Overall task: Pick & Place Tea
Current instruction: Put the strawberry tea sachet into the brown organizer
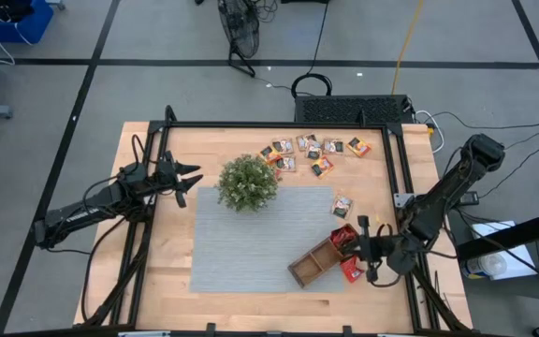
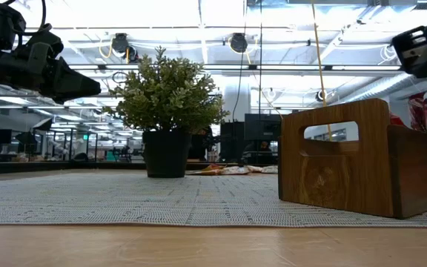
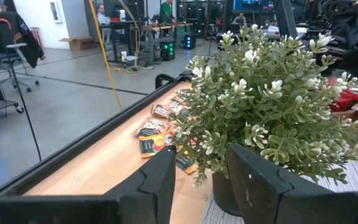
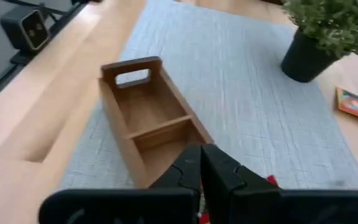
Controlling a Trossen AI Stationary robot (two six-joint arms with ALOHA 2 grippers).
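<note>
Several small flat tea sachets (image 1: 312,150), red, orange and pale, lie loose on the table near its far edge; they also show in the left wrist view (image 3: 157,134). One more sachet (image 1: 342,206) lies by the mat's right edge. Red sachets (image 1: 344,240) stand in the right end of the brown wooden tray (image 1: 318,258), and more (image 1: 352,270) lie beside it. My right gripper (image 1: 364,241) hangs shut above that end of the tray (image 4: 143,118), and nothing shows between its fingers. My left gripper (image 1: 193,185) is open and empty, raised left of the plant.
A potted green plant (image 1: 247,182) stands on the far left corner of the grey woven mat (image 1: 251,243), right in front of my left gripper (image 3: 201,180). The tray lies aslant on the mat's near right corner. A black frame (image 1: 279,125) borders the table.
</note>
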